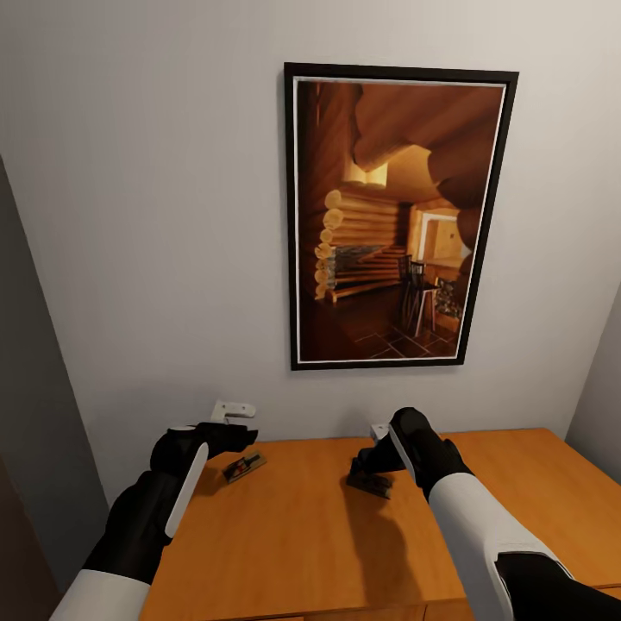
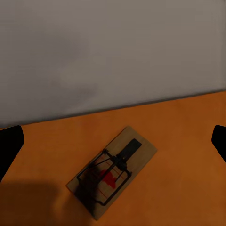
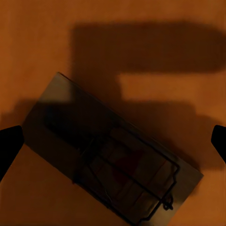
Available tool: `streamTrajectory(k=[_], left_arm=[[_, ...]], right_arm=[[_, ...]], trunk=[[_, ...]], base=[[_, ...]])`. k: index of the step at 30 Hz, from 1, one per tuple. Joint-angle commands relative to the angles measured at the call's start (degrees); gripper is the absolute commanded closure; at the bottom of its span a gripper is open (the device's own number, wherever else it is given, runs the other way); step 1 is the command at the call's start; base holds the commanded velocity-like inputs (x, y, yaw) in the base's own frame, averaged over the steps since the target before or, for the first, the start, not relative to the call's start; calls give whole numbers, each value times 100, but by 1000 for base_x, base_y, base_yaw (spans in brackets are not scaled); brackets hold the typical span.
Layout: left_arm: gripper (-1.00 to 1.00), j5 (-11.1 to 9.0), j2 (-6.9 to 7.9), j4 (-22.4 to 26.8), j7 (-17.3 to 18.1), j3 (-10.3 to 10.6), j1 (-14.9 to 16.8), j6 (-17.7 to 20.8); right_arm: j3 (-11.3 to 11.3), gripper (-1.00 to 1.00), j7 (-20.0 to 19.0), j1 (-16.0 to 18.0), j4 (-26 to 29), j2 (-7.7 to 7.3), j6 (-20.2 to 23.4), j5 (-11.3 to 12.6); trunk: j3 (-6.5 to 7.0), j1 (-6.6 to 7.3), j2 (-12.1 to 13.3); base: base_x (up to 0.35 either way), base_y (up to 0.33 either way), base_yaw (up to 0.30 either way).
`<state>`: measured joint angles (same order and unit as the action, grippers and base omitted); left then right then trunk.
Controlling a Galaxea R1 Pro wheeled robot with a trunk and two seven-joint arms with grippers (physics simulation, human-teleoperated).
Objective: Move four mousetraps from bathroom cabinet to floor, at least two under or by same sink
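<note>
Two mousetraps lie flat on orange-brown cabinet (image 1: 310, 543) top, well apart, below framed cabin picture (image 1: 398, 217) on grey wall. Left mousetrap (image 1: 244, 466) sits near wall, left gripper (image 1: 246, 434) hovering just above, fingers apart. Right mousetrap (image 1: 369, 480) lies under right gripper (image 1: 371, 448), fingers spread wide either side, not touching.

The cabinet (image 1: 328, 526) top was plain orange-brown. The left mousetrap (image 2: 113, 170) was tan wood with black wire and a red patch; the right mousetrap (image 3: 113, 155) looked dark brown in shadow. The far wall (image 1: 147, 216) was pale grey, and the picture (image 1: 398, 217) was black-framed, showing amber log walls.
</note>
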<state>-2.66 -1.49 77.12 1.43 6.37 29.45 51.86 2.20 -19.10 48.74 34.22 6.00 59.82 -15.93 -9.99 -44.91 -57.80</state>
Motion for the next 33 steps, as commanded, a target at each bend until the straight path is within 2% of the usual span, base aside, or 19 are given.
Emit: streamTrajectory(k=[1,15,19,26,33], left_arm=[[-100,-25,-1,5,-3,-3,4,27],[-100,-30,-1,5,-3,-13,5,27],[-100,-30,-1,1,-3,-16,4,26],[-100,-30,5,-3,-3,-19,6,26],[-100,-29,7,-4,-3,-16,5,26]], right_arm=[[24,-100,-46,4,6,4,18,-59],[10,-100,-50,4,4,5,18,-66],[-55,-100,-50,4,5,12,18,-63],[-566,-100,-180,4,3,44,18,-47],[-997,-100,-671,4,5,28,18,-54]], trunk=[[-9,-1,-6],[-9,-1,-6],[-9,-1,-6],[-9,-1,-6],[-9,-1,-6]], base=[[0,0,0],[0,0,0],[0,0,0],[0,0,0],[0,0,0]])
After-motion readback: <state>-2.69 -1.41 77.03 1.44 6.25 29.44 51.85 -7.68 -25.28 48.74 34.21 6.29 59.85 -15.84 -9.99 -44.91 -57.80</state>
